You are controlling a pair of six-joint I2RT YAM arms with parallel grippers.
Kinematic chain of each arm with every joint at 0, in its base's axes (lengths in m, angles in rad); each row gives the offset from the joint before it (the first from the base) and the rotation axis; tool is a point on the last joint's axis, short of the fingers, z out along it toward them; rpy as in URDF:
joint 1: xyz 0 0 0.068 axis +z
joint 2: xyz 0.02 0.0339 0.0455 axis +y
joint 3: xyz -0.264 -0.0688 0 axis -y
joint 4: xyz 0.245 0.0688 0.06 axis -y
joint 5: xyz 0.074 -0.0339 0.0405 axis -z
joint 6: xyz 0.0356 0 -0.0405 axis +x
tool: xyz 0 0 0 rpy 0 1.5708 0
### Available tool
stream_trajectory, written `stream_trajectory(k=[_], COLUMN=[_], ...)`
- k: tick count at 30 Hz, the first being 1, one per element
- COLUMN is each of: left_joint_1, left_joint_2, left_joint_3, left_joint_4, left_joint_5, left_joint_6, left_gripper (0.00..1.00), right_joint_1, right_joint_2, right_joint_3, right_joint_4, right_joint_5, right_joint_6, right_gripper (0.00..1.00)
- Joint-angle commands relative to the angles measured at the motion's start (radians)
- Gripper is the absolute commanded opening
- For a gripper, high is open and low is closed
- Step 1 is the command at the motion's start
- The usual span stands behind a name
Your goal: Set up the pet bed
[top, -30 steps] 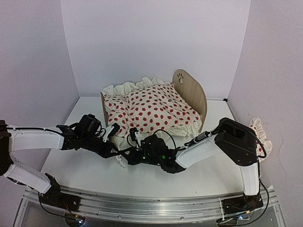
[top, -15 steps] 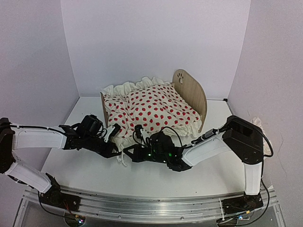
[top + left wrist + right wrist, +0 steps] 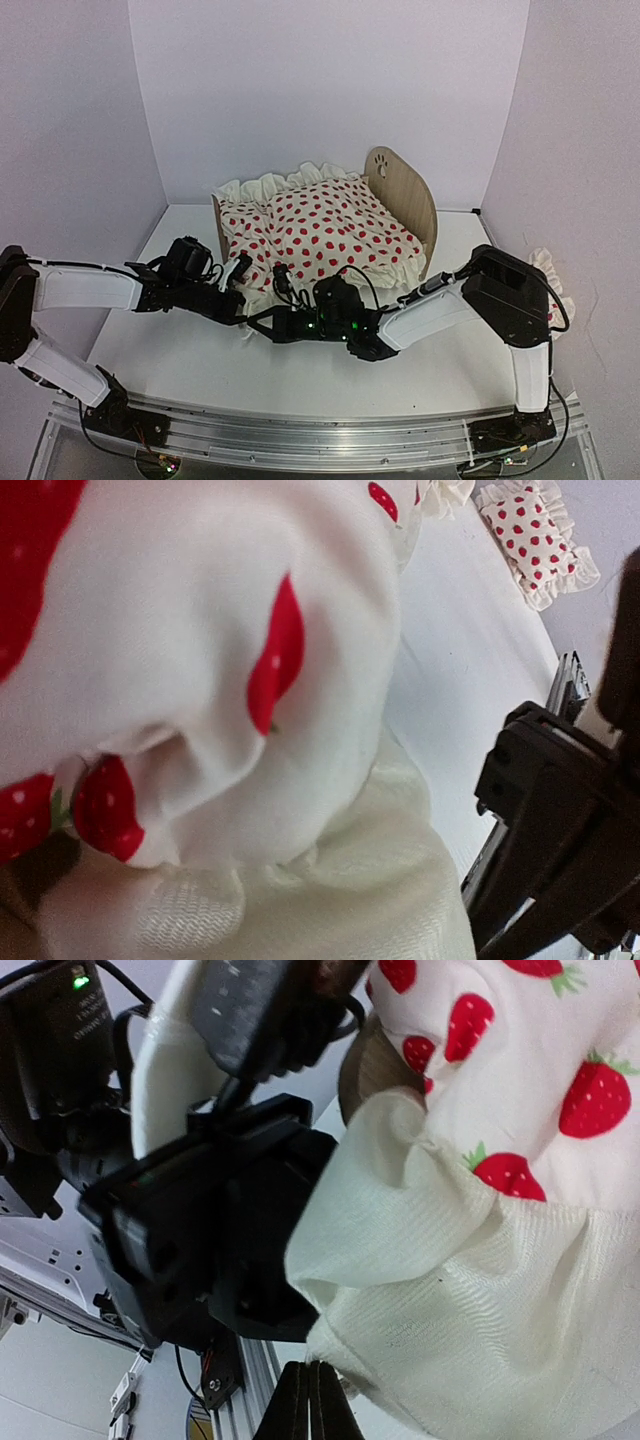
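Noted left gripper [image 3: 240, 271] and right gripper [image 3: 253, 322] pinched together at duvet [image 3: 330, 230] ruffle, just before pet bed [image 3: 405, 195] footboard end.

The top view is bright and sharp under soft, even light from above, with only weak shadows on the white bench [image 3: 170, 350], while in both wrist views the red-dotted duvet [image 3: 300, 610] is so close to the lens that its cloth looks soft and partly blurred.

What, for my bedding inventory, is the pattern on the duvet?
The duvet shows red strawberries on cream, plain cream ruffle; clearest in the right wrist view.
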Motion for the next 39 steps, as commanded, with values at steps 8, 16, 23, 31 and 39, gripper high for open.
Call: stream_trajectory(k=[8, 16, 23, 31, 39], left_joint_1=[0.006, 0.006, 0.006, 0.006, 0.006], left_joint_2=[0.056, 0.066, 0.067, 0.06, 0.053], left_joint_3=[-0.071, -0.108, -0.131, -0.134, -0.123], left_joint_4=[0.151, 0.201, 0.231, 0.229, 0.21], left_joint_5=[0.094, 0.073, 0.06, 0.054, 0.066], left_joint_6=[-0.063, -0.065, -0.058, -0.033, -0.009], left_gripper=[0.0, 0.0, 0.0, 0.0, 0.0], right_joint_1=[0.005, -0.01, -0.02, -0.042, -0.041], right_joint_2=[0.042, -0.092, -0.146, -0.118, -0.007], right_joint_3=[0.043, -0.04, -0.039, 0.001, 0.122], right_joint_4=[-0.15, -0.254, -0.376, -0.377, -0.361], right_joint_5=[0.085, 0.07, 0.088, 0.165, 0.001], right_joint_6=[-0.018, -0.107, -0.182, -0.229, -0.217], right_gripper=[0.01, 0.21, 0.22, 0.05, 0.02])
